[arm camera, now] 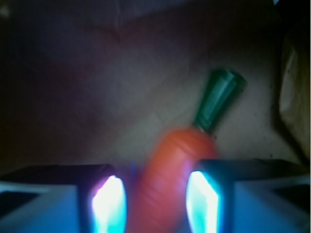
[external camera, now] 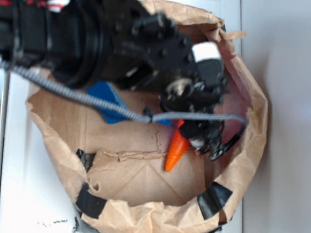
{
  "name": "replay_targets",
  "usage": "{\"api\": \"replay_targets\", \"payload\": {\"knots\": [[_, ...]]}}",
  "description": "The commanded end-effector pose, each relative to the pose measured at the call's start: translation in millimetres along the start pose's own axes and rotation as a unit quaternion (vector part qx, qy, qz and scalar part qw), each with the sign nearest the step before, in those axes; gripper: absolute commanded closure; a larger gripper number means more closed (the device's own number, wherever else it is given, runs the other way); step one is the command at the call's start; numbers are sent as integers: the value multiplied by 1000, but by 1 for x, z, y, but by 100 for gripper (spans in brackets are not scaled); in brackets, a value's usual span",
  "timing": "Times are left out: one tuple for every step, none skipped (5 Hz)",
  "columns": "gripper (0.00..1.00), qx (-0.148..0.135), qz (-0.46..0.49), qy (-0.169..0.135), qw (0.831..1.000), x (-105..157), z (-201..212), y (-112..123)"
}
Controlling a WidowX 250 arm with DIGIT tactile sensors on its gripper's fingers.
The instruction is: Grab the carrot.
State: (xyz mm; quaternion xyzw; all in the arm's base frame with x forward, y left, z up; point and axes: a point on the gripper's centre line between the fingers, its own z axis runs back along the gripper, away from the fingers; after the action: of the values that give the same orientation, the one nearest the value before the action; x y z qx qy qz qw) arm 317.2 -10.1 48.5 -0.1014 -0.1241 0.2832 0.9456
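We see a crumpled brown paper bag [external camera: 135,213] patched with black tape [external camera: 213,200], and a blue sponge [external camera: 105,96] lies on its floor partly hidden behind the black arm [external camera: 97,34] and its grey cable [external camera: 91,98]. The carrot [arm camera: 170,174], glossy orange with a dark green stem, lies on the bag floor right of centre, its pointed tip showing below the gripper [external camera: 205,146]. In the wrist view its body sits between the two fingers [arm camera: 111,204], but we cannot tell whether they clamp it.
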Motion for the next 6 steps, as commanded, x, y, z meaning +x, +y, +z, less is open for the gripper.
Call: {"api": "replay_targets", "payload": {"knots": [[100,-19,-12,-23,999,13,28,-9],[100,-19,-14,-15,1000,10,45,-2],[0,-17,17,3,1000,8,57,8],[0,-10,54,27,998,10,59,13],[0,-4,82,48,995,12,59,15],[0,-6,92,52,994,10,51,15]]}}
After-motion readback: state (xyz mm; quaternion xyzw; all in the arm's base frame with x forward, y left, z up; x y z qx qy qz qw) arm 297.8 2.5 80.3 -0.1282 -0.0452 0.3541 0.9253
